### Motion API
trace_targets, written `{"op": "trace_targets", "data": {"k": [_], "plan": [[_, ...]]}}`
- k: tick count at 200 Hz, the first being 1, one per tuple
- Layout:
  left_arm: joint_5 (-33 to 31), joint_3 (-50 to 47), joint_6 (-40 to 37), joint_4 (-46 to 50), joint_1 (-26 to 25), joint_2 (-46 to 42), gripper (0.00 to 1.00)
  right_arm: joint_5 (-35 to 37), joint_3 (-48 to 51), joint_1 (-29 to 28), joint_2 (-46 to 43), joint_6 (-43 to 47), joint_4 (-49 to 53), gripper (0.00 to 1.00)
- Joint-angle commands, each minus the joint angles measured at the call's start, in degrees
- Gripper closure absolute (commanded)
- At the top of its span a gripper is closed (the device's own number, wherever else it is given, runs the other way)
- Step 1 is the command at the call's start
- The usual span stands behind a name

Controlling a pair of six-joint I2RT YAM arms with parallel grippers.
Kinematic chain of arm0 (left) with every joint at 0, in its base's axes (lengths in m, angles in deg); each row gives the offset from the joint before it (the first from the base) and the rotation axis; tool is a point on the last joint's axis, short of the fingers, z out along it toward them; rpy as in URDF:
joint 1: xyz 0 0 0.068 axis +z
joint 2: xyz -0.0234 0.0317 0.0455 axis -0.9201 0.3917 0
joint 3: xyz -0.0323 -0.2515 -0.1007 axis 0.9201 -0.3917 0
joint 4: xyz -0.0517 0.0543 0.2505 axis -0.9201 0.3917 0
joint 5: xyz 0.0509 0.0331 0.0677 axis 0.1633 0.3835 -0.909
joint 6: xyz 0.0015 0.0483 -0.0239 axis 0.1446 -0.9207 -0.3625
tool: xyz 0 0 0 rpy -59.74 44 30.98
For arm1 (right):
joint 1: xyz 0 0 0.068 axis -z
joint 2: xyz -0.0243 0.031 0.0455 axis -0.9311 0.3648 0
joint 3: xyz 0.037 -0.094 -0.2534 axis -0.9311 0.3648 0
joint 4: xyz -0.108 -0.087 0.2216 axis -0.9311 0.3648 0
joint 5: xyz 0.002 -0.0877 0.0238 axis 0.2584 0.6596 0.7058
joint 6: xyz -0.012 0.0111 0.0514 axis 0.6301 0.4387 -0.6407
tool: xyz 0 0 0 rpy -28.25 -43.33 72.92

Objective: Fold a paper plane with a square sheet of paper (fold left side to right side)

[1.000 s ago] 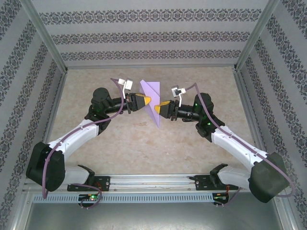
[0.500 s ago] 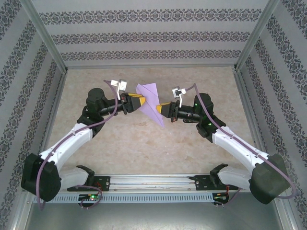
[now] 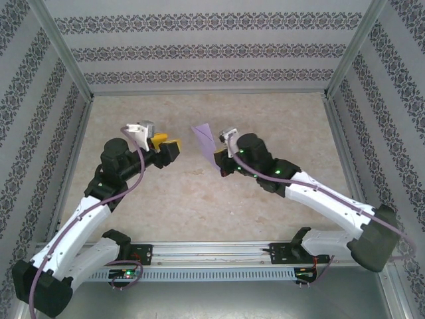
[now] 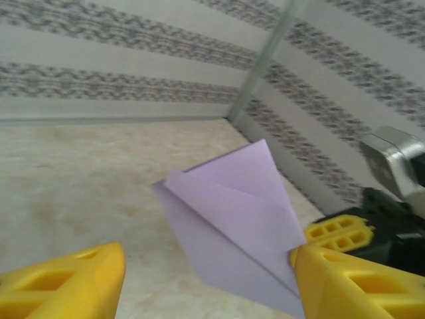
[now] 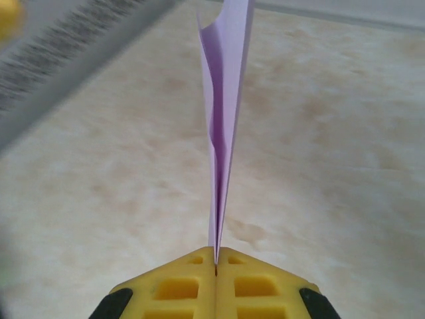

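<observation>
Right wrist view showed my right hand (image 5: 216,256) shut tight on the lower edge of the paper plane (image 5: 224,133). It held the paper on edge in the air above the desk (image 3: 199,206). My left hand (image 3: 176,147) stood open with its jaws wide apart, near the paper but not touching it.

My worry was the grip: one narrow pinch at one end of thin paper. I judged the sheet could swivel or slip out if that arm swung quickly. The layers gaped apart higher up, so the folds might spring open. Bringing the open hand in carelessly could crumple a flap.

From above, the right wrist covered the pinch itself, so I could not tell which end was held. The upper tip ran off the frame in the right wrist view. One lower corner sat behind a yellow finger in the left wrist view. How sharp the creases were, I couldn't judge.
</observation>
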Motion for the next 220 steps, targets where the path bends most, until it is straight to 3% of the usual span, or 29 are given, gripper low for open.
{"op": "trace_targets", "data": {"k": [1, 36, 69, 134, 220], "plan": [[-13.40, -1.34, -3.20, 5.25, 0.92, -3.41, 0.31, 27.55, -4.54, -4.60, 5.65, 5.56, 11.16, 1.00], [-26.80, -1.62, -2.59, 12.95, 1.18, -6.74, 0.27, 44.78, -11.07, -9.69, 17.40, 6.37, 17.90, 1.00], [-31.06, -1.49, -2.23, 17.05, 1.73, -7.22, 0.26, 53.19, -16.12, -11.31, 30.19, 5.61, 23.50, 1.00], [-30.16, -0.06, -2.31, 18.70, 2.10, -6.06, 0.25, 51.58, -26.86, -11.91, 51.06, -1.00, 34.98, 0.97], [-26.36, 1.18, -2.21, 19.09, 2.15, -1.61, 0.24, 41.66, -26.04, -11.14, 48.77, -3.48, 34.31, 0.60]]}}
